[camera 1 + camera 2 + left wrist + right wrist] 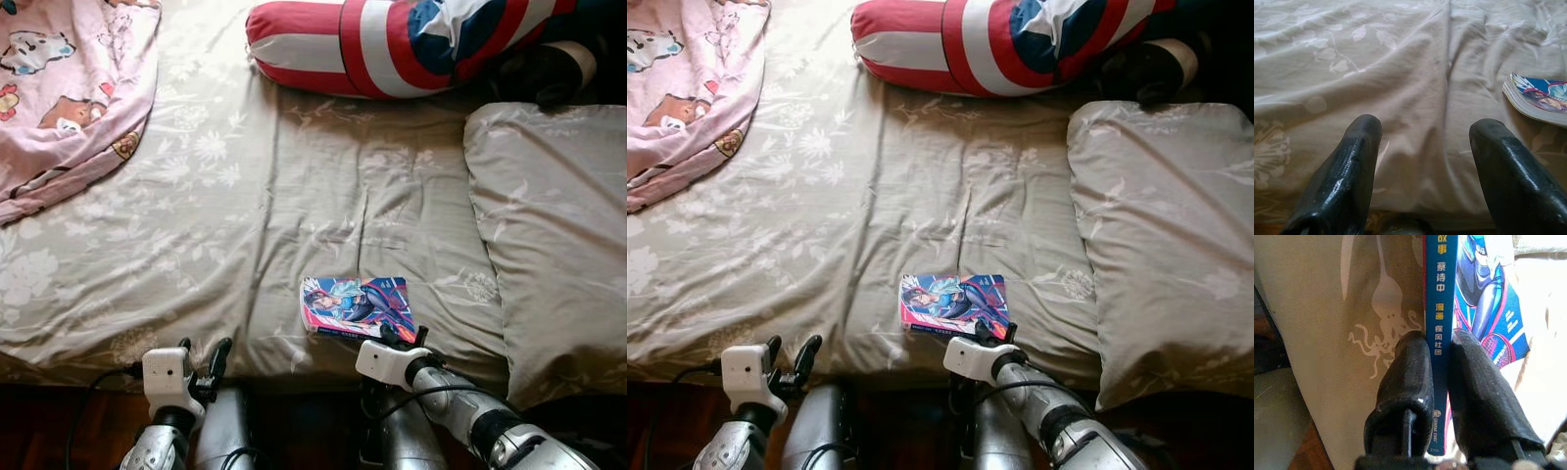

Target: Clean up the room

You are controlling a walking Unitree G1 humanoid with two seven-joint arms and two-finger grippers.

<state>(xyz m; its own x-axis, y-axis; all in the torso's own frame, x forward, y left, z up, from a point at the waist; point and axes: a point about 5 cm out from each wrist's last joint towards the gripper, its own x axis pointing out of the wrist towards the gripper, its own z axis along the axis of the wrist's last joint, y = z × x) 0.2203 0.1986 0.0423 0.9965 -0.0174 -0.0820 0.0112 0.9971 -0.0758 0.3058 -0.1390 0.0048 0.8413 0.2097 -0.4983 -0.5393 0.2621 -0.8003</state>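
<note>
Where the bed sheet (245,196) meets the near edge of the mattress, a comic book (358,306) lies flat with its colourful cover facing up. The right gripper (1439,340) is positioned at the book's near edge, and its two black fingers (1405,377) are closed on the blue spine, one on each side, as seen in the right wrist view. In the head views the right gripper (404,340) sits just at the lower right corner of the book, with the silver arm extending back toward the robot.

The left gripper (203,359) hovers at the mattress edge, well apart from the book and to its left. Its fingers (1347,166) are spread apart with nothing between them; bare sheet shows in the gap, and the book's corner (1537,98) lies off to one side.

A pink cartoon-print blanket (69,88) is bunched at the far left corner of the bed. A red, white and blue bolster pillow (392,44) lies across the far side. A beige pillow (549,235), matching the floral sheet, rests along the right side, near the book but not touching it.
</note>
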